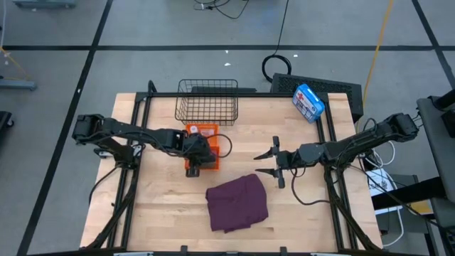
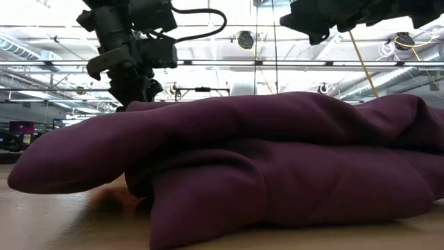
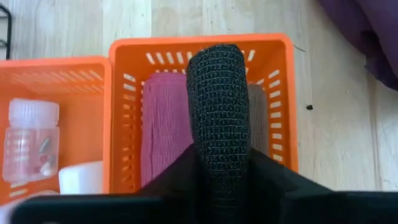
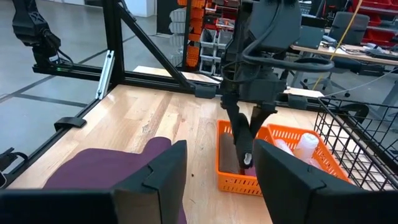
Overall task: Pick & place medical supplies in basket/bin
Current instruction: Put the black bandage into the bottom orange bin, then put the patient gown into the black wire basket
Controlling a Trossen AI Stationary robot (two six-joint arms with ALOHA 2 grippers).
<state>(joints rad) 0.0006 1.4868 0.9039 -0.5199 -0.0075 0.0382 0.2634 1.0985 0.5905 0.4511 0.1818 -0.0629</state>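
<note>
My left gripper hovers over the orange tray, shut on the black roll. Below the roll, the tray's compartment holds the pink roll and the brown roll, lying side by side. A clear vial and a white cap lie in the other compartment. My right gripper is open, level above the table right of the tray. The purple-maroon cloth lies crumpled on the table near the front. The black wire basket stands behind the tray. My left gripper pinches the black roll between its two fingers, one on each side of its near end. The fingers come from above, slanting down, as the right wrist view shows. The roll points along the fingers down into the tray; whether its free end touches the rolls below, I cannot tell.
A blue-and-white box with a red cross sits at the far right corner. Black frame rails run along both table sides. In the low view the cloth fills most of the picture. Bare wood lies left of the cloth.
</note>
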